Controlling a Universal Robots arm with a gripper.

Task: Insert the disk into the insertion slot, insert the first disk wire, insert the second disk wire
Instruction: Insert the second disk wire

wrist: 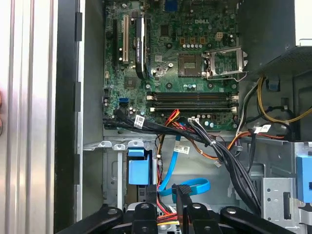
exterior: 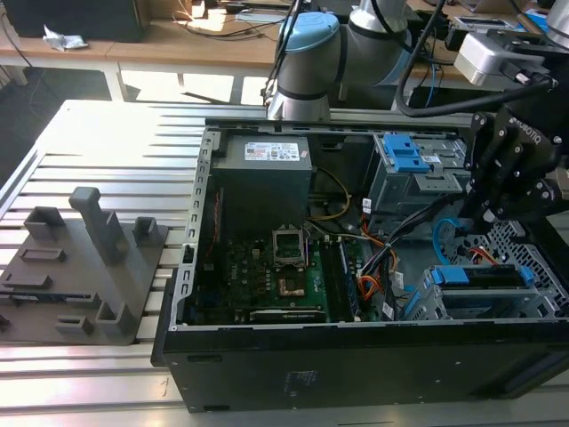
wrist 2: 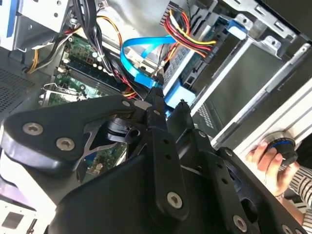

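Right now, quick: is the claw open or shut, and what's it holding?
Claw: part open; it is close to the light-blue cable.
Person's hand: on a round knob.

The tool (wrist 2: 169, 96) is black with a dull satin sheen, its links pinned by bright bare-metal rivets. The second disk wire (wrist 2: 146, 42) is a flat band of smooth, faintly glossy light-blue plastic. The first disk wire (wrist 2: 195, 43) has slick red, orange and yellow plastic insulation. The insertion slot (exterior: 538, 258) is grey perforated sheet metal, unpainted and matt, and the disk (exterior: 453, 276) shows a bright blue moulded plastic bracket. The motherboard (wrist: 170, 48) is lacquered green board dotted with shiny solder and metal parts. The computer case (exterior: 356, 365) is black and matt outside. The tabletop (exterior: 116, 142) is ribbed pale metal, reflecting strongly, and it carries a fixture (exterior: 89, 258) of matt grey plastic.
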